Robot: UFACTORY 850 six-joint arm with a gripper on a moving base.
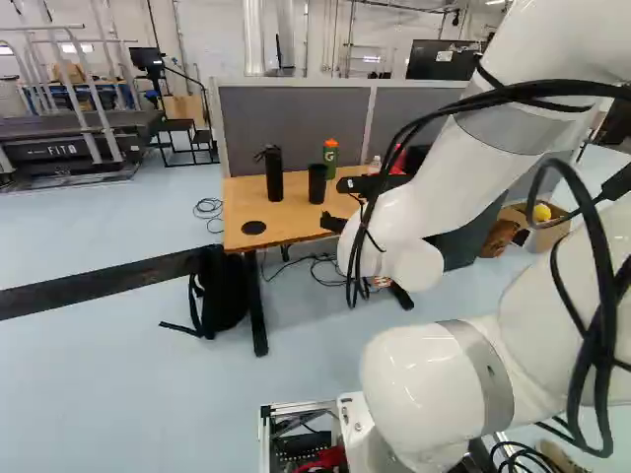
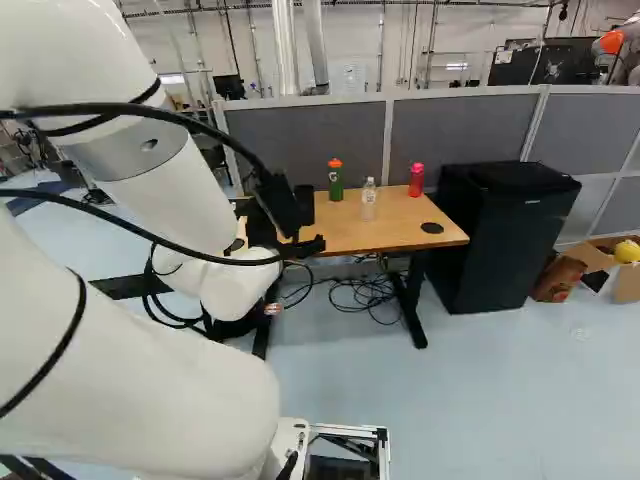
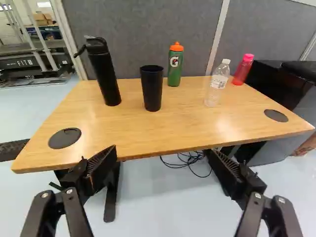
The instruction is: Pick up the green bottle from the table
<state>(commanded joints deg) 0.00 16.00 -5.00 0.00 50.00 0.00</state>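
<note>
Green bottle, orange-capped, stands upright on the table, near its far edge and just in front of the grey divider. Along the table's length its place is between the black cup and the clear bottle, and it is set farther back than both — apart from each of them. The cup stands upright, and beyond it, toward the table's other end, is the black flask. Past the clear bottle comes the pink bottle, also toward the back.

The arm reaches out toward the table, and its gripper is at the near side. In the wrist view the two fingers of the gripper are spread wide, with the near edge of the table just ahead and the green bottle farther ahead, across the wood.

Two dark discs sit in the tabletop, one toward each end. A black fridge stands beside the table, at the right of the right base view, with an open box farther right. A backpack rests on the floor by a table leg — loose cables lie beneath the top.
</note>
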